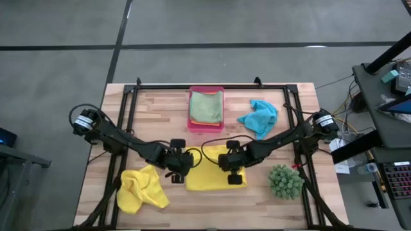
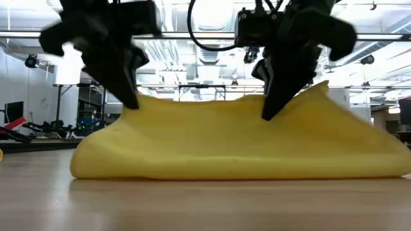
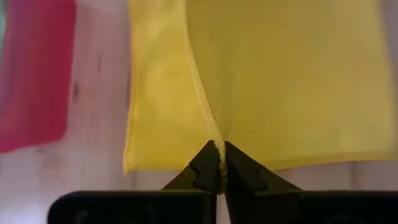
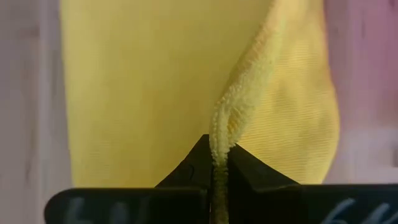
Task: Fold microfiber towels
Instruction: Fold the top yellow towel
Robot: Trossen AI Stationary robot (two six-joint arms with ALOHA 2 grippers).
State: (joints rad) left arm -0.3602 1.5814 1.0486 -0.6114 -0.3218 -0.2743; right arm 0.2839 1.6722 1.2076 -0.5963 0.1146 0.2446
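Note:
A yellow microfiber towel (image 1: pixel 209 178) lies near the table's front middle, its upper layer (image 2: pixel 212 135) raised between my two grippers. My left gripper (image 1: pixel 176 172) is shut on its left end and my right gripper (image 1: pixel 235 172) on its right end. A second yellow towel (image 1: pixel 141 190) lies crumpled on the table at the front left. A turquoise blue towel (image 1: pixel 259 117) lies bunched at the far right. A light green towel (image 1: pixel 206 106) rests in the pink tray (image 1: pixel 191 122). My left gripper pinches a raised edge of the yellow towel (image 3: pixel 217 148) between its two fingers, slanting down from the left. The cloth rises to the fingers in a ridge; the rest lies on the table. My right gripper pinches a doubled-over edge of the towel (image 4: pixel 219 144) between its two fingers, slanting down from the right. The cloth is lifted at the fingers (image 2: pixel 270 106) and its lower part rests on the table.
A spiky green plant (image 1: pixel 285 181) stands at the front right, close to the right arm. The pink tray sits at the far middle, beyond the towel. A black frame (image 1: pixel 212 86) runs around the wooden table top.

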